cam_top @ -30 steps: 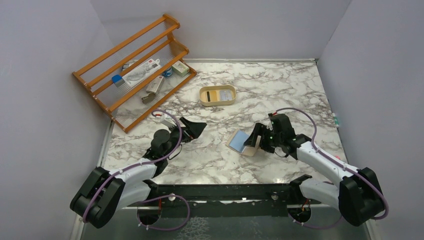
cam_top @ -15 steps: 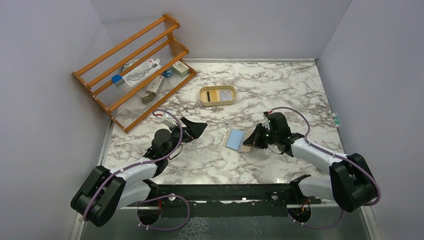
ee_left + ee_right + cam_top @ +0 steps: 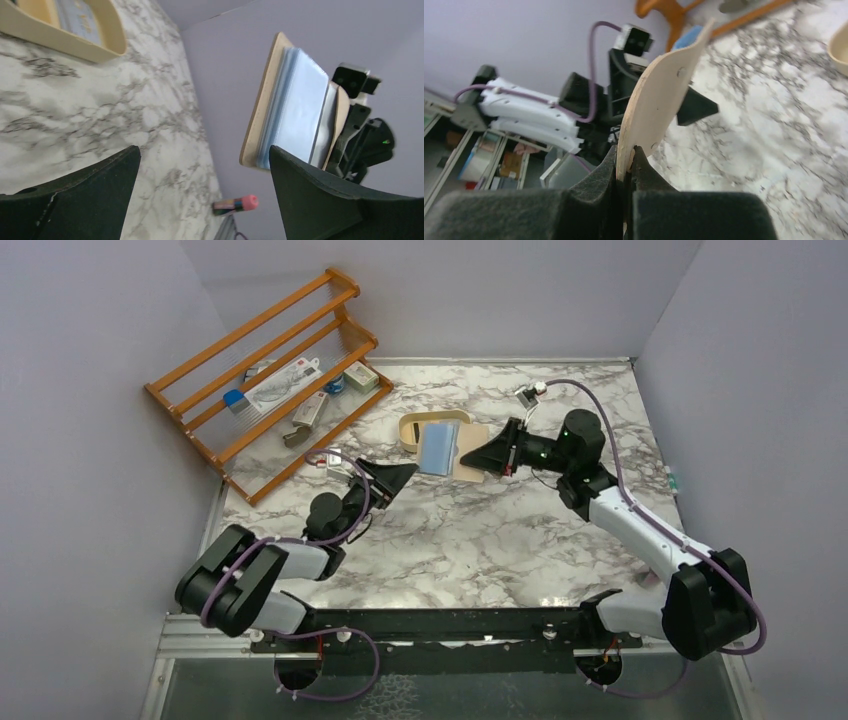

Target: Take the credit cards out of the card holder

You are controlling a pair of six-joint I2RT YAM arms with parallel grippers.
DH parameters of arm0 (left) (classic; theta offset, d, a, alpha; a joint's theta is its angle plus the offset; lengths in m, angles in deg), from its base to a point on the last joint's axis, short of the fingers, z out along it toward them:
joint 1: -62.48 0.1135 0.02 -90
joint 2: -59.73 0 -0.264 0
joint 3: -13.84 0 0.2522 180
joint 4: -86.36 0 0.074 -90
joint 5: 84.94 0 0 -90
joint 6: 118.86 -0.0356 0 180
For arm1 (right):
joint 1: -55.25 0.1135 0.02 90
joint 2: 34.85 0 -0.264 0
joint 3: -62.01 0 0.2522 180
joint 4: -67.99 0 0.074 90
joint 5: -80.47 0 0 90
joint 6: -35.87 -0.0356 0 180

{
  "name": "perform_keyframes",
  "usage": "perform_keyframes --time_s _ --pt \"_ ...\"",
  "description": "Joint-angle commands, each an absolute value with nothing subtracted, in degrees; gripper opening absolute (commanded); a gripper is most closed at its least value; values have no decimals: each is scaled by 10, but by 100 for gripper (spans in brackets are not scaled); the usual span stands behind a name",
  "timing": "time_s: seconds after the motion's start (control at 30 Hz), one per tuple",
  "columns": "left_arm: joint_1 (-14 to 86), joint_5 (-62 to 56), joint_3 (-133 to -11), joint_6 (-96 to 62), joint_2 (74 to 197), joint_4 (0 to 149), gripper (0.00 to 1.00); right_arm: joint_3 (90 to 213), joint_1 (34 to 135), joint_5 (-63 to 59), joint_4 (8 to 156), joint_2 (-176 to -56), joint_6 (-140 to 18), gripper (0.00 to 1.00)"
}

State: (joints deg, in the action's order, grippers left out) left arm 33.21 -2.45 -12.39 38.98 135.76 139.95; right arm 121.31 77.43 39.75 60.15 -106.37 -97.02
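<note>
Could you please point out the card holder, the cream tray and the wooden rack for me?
card holder (image 3: 659, 100): right wrist view, on its tan outer cover.
cream tray (image 3: 404, 432): top view, on its left rim.
wooden rack (image 3: 343, 282): top view, on its far upper corner.

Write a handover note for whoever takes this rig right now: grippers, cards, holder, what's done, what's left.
Left gripper: open, empty, pointing at the card holder.
Right gripper: shut on the card holder's edge, holding it off the table near the tray.
Cards: light blue card sits in the holder; another card lies in the tray.
Done: apparently one card out.
Left: pull the light blue card free.
</note>
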Motion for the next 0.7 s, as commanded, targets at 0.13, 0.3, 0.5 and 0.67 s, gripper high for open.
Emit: perform_keyframes --time_s 0.13,0.3,0.5,0.67 --pt "331 13 -184 546 1459 1752 96 1267 762 549 450 -1057 -1073 1" --pt "330 65 -208 561 1417 1752 96 1276 759 560 435 -1051 -1095 1" --pt "320 118 -227 602 1408 1752 96 1274 759 568 340 -1058 -1164 1" --pt "294 147 -251 635 1422 1752 96 1283 759 572 288 -1068 -1206 1"
